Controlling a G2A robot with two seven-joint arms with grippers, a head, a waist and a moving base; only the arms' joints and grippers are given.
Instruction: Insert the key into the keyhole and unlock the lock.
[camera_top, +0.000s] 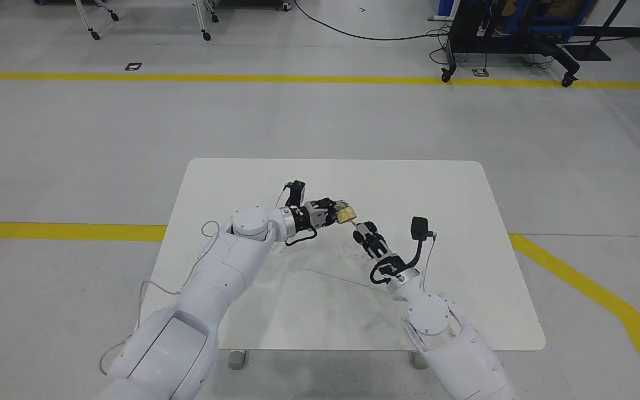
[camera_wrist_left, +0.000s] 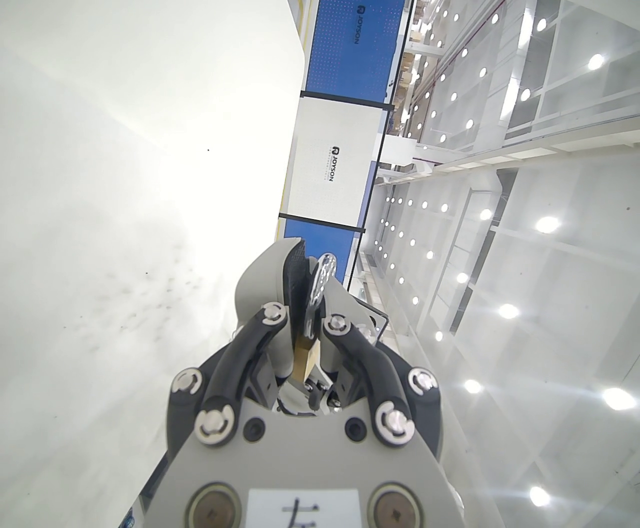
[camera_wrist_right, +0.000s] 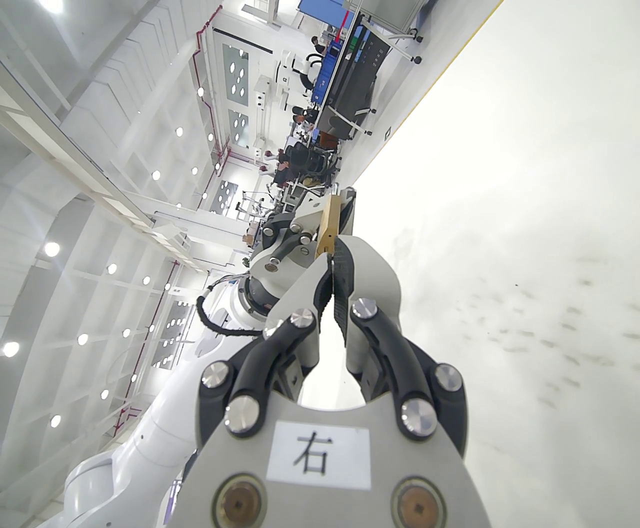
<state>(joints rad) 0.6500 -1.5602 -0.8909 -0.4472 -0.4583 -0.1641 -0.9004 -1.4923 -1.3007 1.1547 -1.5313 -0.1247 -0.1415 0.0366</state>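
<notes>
A brass padlock (camera_top: 346, 213) is held above the middle of the white table (camera_top: 440, 190), with my left gripper (camera_top: 335, 211) shut on it. In the left wrist view its brass body (camera_wrist_left: 305, 357) sits deep between the fingers, and a silver metal part (camera_wrist_left: 320, 285) sticks out past the tips. My right gripper (camera_top: 358, 231) is just beside and nearer the front edge, pointing at the padlock. In the right wrist view its fingertips (camera_wrist_right: 334, 252) are shut together right at the narrow brass edge of the padlock (camera_wrist_right: 330, 222). The key is hidden between the pads.
Bare tabletop surrounds both grippers on all sides. Yellow floor lines (camera_top: 300, 78) and a wheeled black cart (camera_top: 510, 40) lie beyond the table's far edge. A black camera unit (camera_top: 420, 228) juts from the right wrist.
</notes>
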